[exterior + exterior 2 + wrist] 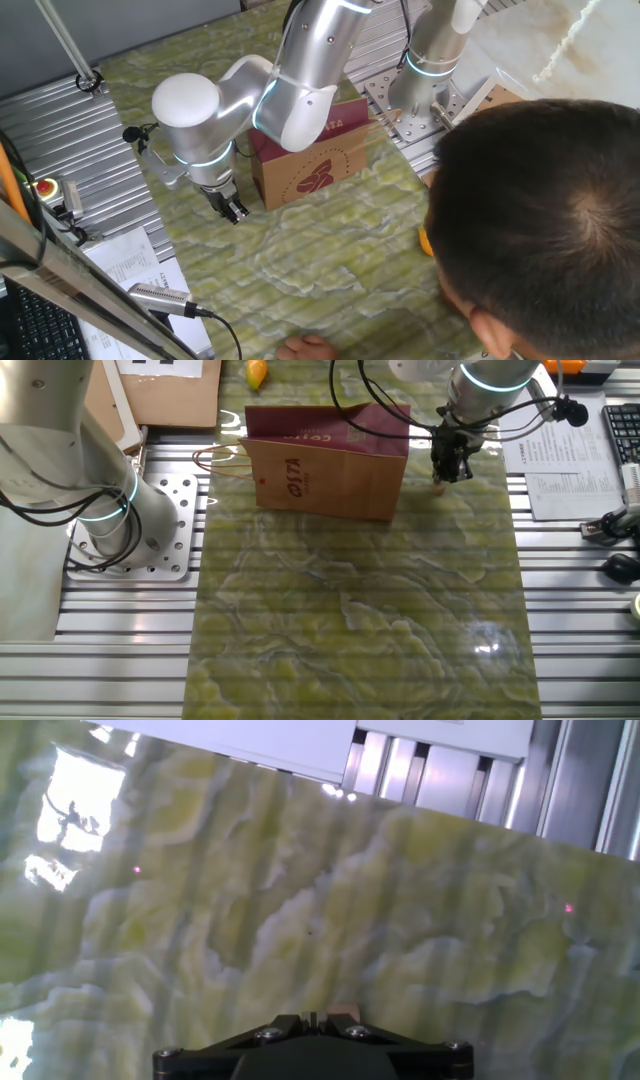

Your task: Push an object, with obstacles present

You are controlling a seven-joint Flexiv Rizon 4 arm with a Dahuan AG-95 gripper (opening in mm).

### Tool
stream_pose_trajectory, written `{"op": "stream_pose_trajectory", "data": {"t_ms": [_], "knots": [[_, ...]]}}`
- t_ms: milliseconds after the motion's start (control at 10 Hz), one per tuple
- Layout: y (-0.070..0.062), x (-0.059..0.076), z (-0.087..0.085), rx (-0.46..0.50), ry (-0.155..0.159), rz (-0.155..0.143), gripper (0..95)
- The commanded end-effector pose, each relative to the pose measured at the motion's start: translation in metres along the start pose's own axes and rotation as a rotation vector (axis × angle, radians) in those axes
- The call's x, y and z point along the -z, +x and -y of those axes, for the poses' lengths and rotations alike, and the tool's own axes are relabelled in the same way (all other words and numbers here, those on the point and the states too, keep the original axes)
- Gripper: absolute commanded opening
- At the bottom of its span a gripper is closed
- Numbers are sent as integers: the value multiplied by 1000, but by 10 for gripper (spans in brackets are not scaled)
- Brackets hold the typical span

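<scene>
Claw (450, 472) down at the worktop (360, 620), upper right of the other fixed view, just right of the bag (325, 470). Fingers close together, clenched shut. In the hand view, claw (315, 1020) at bottom centre, with the cube (345, 1011) as a pale tan corner right at its tip, seemingly touching. Same cube (438, 487) as a tiny tan speck under the fingertips in the other fixed view, near the bag's lower right corner. In one fixed view, claw (232, 208) left of centre, low over the green marbled mat; cube not made out there.

Bag (310, 160) lying on its narrow side, brown with maroon top band and bean logo, just beside the claw and blocking the way toward the frame's left in the other fixed view. Looped handles (220, 460) lying flat off its left side. Orange-yellow lump (257, 372) at the top edge, well apart beyond the bag.

Green-yellow veined mat over a ribbed metal worktop. Arm base (120, 525) at left on a perforated plate. Papers (560, 470) and keyboard (622, 435) at right. Person's head (545, 230) filling the lower right of one fixed view.
</scene>
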State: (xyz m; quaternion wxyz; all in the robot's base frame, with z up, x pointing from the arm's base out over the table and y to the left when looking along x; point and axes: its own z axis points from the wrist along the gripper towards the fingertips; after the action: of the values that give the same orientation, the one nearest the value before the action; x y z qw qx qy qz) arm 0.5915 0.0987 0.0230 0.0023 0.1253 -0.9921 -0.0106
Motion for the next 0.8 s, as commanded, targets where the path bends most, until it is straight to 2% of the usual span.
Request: {"op": "stream_pose_trajectory", "data": {"t_ms": [100, 400, 800], "knots": [[0, 0, 1, -11, 1, -1, 0], [0, -1, 3, -40, 1, -3, 0], [2, -5, 14, -21, 0, -3, 0]]}}
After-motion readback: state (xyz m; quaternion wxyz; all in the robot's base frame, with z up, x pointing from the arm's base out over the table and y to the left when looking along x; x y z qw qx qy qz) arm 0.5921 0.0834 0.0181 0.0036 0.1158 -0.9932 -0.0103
